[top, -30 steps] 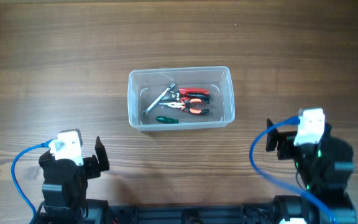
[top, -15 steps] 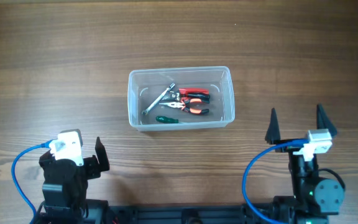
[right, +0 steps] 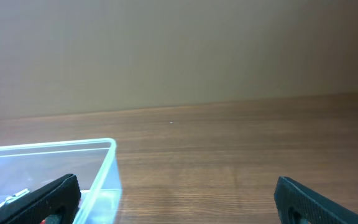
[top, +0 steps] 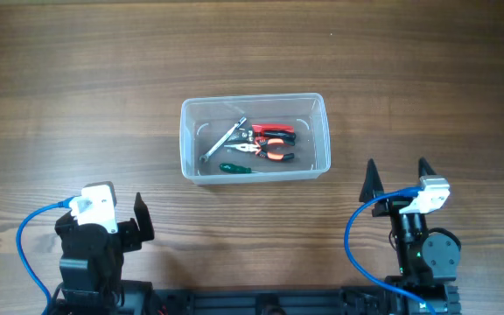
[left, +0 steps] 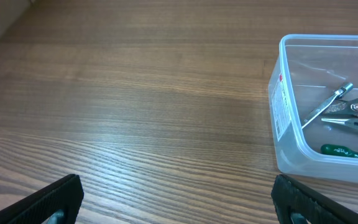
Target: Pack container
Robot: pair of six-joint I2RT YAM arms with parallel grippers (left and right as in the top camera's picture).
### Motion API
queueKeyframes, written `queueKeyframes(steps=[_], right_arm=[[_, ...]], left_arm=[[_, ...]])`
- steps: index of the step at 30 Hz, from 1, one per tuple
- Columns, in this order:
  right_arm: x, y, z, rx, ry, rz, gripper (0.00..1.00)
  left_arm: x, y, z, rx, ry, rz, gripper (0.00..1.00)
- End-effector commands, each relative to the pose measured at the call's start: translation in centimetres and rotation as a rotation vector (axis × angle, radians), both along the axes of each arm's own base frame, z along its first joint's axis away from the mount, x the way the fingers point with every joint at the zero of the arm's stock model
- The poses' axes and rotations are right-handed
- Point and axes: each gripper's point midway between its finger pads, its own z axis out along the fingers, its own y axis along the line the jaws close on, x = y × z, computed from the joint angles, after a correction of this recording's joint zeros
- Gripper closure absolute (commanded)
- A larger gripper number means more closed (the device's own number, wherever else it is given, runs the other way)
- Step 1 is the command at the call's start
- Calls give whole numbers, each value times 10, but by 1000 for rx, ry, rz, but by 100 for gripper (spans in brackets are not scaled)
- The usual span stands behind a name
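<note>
The container (top: pixel 254 99) is sitting mid-bench, well apart from both arms. It is holding a silver wrench (top: pixel 224 140), red-handled pliers (top: pixel 272 130), orange-handled pliers (top: pixel 267 152) and a green screwdriver (top: pixel 234 168). The left tool (left: pixel 176 183) and the right tool (top: pixel 396 166) are both gaping wide and gripping nothing. The likely risk is lying in any reach toward the tub: a spread finger catching the thick rim would be shoving or tipping the light plastic and scattering its contents across the bench (top: pixel 77 79).
</note>
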Motion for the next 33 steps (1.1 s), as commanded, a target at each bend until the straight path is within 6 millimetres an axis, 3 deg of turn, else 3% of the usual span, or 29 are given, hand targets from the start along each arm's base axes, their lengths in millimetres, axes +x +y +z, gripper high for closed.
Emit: queueKeyframes(steps=[1, 21, 28, 30, 33], right_arm=[[-2, 12, 5, 88, -13, 67, 0], [-2, 11, 5, 89, -13, 64, 0], [-2, 11, 5, 89, -13, 64, 0], [-2, 11, 5, 88, -13, 64, 0], [-2, 11, 5, 89, -13, 64, 0]], left_arm=[[0, 0, 1, -6, -9, 6, 0], [0, 0, 1, -5, -9, 6, 0], [-19, -21, 30, -136, -261, -94, 0], [-9, -22, 23, -199, -274, -65, 0], [26, -26, 26, -327, -441, -36, 0]])
